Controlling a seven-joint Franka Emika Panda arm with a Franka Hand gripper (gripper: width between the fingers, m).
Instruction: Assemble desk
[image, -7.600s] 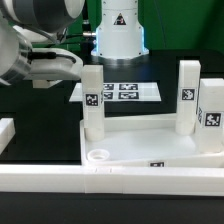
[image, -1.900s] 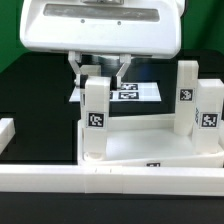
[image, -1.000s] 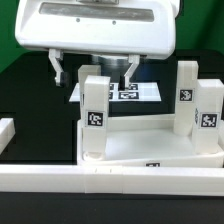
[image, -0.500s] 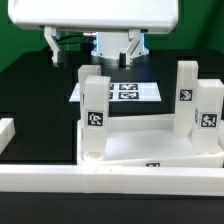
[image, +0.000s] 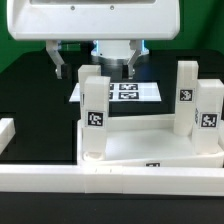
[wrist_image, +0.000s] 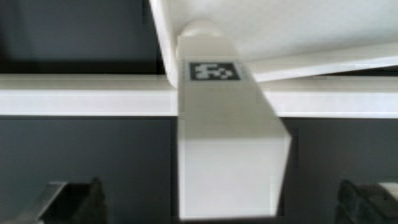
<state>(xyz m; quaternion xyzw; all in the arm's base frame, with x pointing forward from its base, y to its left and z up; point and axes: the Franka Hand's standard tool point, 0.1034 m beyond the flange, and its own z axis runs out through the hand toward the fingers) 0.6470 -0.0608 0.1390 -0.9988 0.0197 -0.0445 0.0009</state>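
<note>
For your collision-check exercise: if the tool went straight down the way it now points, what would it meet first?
Probably the top of the leg standing in the desk top. The open tool hangs above it, fingers wide to either side; the wrist view looks down on it. Depth alignment is uncertain.

desk top: white | legs: white, black-and-white tags | table: black

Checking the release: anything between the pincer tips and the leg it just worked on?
Nothing. In the exterior view the pincer hangs open above the leg, bare gap either side. The wrist view shows that leg centred between the fingertips, untouched.
</note>
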